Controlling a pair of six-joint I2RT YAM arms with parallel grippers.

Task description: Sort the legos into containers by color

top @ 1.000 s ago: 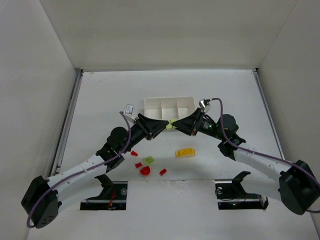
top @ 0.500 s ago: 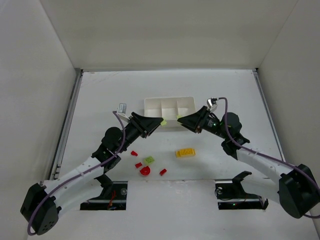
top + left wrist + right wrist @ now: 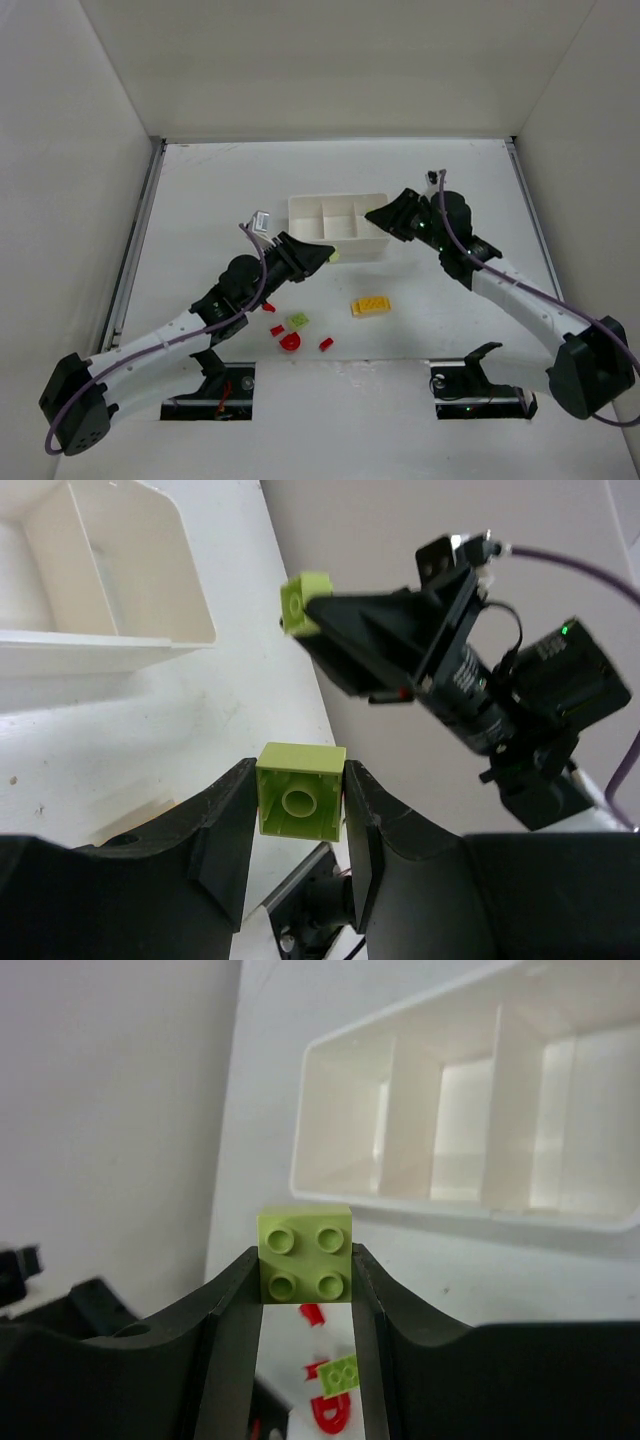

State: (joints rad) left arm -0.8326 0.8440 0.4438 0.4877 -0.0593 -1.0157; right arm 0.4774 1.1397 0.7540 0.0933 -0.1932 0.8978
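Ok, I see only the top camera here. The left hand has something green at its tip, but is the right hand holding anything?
Observer: Yes. The right hand clamps a light-green square brick, its four studs facing the wrist camera.
Operator: And the left one, is it the same kind?
Observer: The left hand grips a second light-green brick; its hollow underside faces that camera.

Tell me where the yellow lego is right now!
In the top view the yellow lego lies on the table between the two arms, nearer to them than the white tray, just right of the flat green piece.
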